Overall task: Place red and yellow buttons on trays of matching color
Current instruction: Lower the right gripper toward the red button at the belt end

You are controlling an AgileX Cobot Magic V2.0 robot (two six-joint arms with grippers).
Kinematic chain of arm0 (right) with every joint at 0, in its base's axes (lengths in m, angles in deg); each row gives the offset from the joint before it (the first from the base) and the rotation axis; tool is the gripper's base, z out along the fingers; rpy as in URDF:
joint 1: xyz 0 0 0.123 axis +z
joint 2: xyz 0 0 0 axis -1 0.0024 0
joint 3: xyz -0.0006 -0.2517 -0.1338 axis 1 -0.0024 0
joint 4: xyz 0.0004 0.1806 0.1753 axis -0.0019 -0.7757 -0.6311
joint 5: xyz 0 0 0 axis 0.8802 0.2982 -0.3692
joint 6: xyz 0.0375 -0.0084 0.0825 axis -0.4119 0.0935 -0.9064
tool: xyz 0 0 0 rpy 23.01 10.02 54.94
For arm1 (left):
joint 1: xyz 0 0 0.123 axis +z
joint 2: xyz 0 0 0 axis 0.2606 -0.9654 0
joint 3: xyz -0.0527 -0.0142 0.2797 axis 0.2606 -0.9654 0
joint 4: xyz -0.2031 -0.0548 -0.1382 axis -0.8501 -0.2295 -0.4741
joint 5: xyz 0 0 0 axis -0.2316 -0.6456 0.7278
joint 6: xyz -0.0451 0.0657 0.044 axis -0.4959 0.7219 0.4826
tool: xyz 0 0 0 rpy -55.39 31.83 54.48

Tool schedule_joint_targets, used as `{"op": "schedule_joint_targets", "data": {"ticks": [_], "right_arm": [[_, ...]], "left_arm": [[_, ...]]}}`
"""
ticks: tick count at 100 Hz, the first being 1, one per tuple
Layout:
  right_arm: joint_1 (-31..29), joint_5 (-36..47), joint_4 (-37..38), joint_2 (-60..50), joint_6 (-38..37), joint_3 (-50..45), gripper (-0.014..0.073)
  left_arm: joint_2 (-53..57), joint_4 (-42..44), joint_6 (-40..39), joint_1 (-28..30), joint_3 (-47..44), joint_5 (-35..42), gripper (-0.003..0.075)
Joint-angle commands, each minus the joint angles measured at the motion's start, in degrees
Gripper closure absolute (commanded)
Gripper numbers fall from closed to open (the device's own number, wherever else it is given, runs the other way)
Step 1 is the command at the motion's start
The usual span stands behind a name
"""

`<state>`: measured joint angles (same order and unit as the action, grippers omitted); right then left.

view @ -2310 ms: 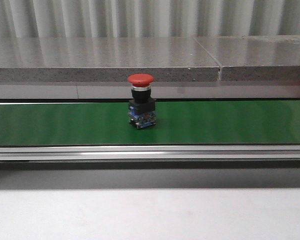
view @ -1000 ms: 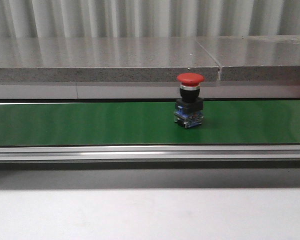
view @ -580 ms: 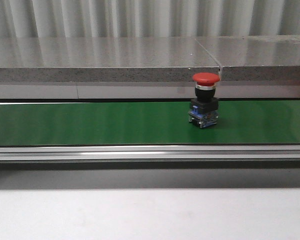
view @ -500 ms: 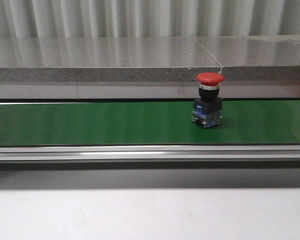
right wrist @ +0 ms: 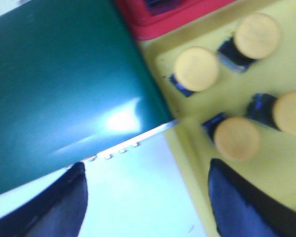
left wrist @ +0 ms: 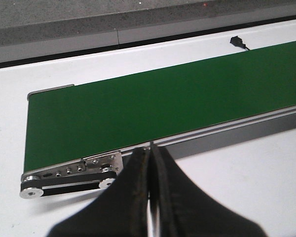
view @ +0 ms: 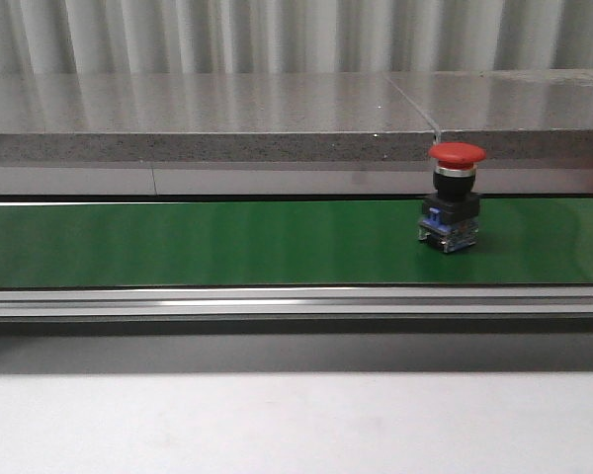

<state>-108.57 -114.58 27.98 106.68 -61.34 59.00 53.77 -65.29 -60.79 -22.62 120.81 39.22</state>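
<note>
The left gripper's (left wrist: 150, 170) jaws are pressed together above the green conveyor belt's (left wrist: 158, 103) near rail.

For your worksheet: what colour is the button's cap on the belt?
Red cap; front view shows it best.

Green conveyor belt (view: 198, 242) runs full width across front view, flat, glossy. Aluminium side rail (view: 277, 299) along near edge. End roller bracket (left wrist: 71, 174) with bolts visible at belt end. White desk (view: 296, 420) in foreground. Grey speckled stone ledge (view: 208, 118) behind belt; corrugated wall (view: 277, 35) above. Small black item (left wrist: 235, 41) on desk beyond belt, unidentifiable.
</note>
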Motion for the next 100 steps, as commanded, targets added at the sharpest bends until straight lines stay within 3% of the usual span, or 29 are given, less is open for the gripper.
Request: {"op": "schedule_joint_targets", "data": {"ticks": [1, 21, 49, 75, 100], "right_arm": [[3.16, -0.14, -1.69, -1.44, 3.04, 2.89, 0.0076], [11.66, -3.66, -1.76, 0.04, 6.47, 6.64, 0.0076], [18.89, -3.57, -1.69, 4.66, 6.89, 11.06, 0.0076], [23.94, -5.25, -3.39, 9.40, 12.02, 14.07, 0.0002], [27.35, -4.91, -5.12, 15.20, 15.86, 16.95, -0.0001]], "left_arm": [[-0.50, -1.21, -0.21, -0.48, 1.48, 3.55, 0.0741], [-0.50, -1.21, -0.21, -0.48, 1.48, 3.55, 0.0741], [-0.50, -1.21, -0.21, -0.48, 1.48, 3.55, 0.0741], [-0.50, -1.21, -0.21, -0.48, 1.48, 3.55, 0.0741], [-0.50, -1.21, -0.21, -0.48, 1.48, 3.55, 0.0741]]}}
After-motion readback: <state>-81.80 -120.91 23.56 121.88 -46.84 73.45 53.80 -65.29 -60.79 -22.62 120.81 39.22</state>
